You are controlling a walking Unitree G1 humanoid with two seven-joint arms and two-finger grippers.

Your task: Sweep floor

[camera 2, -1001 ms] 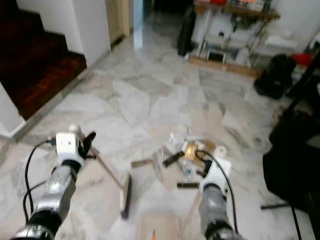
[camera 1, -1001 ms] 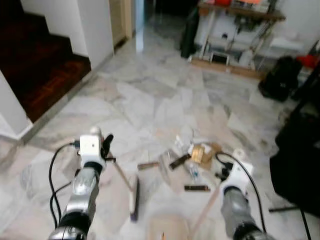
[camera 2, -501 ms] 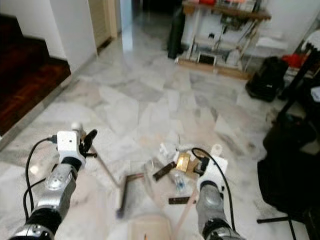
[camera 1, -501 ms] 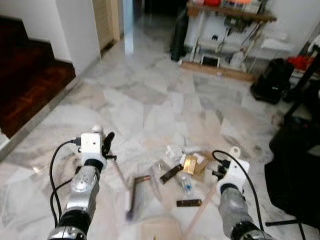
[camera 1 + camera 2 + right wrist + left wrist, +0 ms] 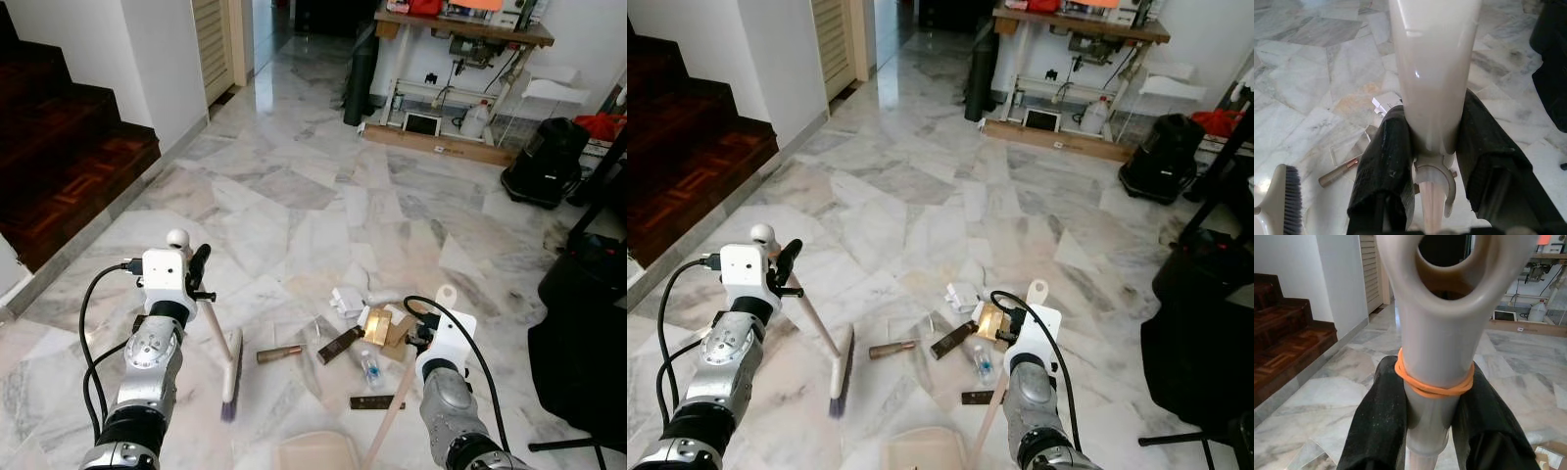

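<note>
My left gripper (image 5: 196, 281) is shut on the beige broom handle (image 5: 1434, 338), just below its hanging hole and an orange rubber band (image 5: 1432, 384). The handle slants down to the brush head (image 5: 231, 378), which rests on the marble floor left of the litter. My right gripper (image 5: 423, 339) is shut on the cream dustpan handle (image 5: 1432, 73). The dustpan (image 5: 314, 453) lies low on the floor in front of me. Litter (image 5: 364, 331) sits between the arms: small boxes, a little bottle, brown sticks and clear wrappers.
Dark wooden stairs (image 5: 59, 166) rise on the left beside a white wall corner (image 5: 167, 59). A worktable (image 5: 460, 29) stands at the back, a black bag (image 5: 544, 162) to its right. A black bulky object (image 5: 588, 323) crowds the right edge.
The camera has shifted and the picture has sharpened. The brush head has slid a little to the left, away from the litter. Both grips are unchanged.
</note>
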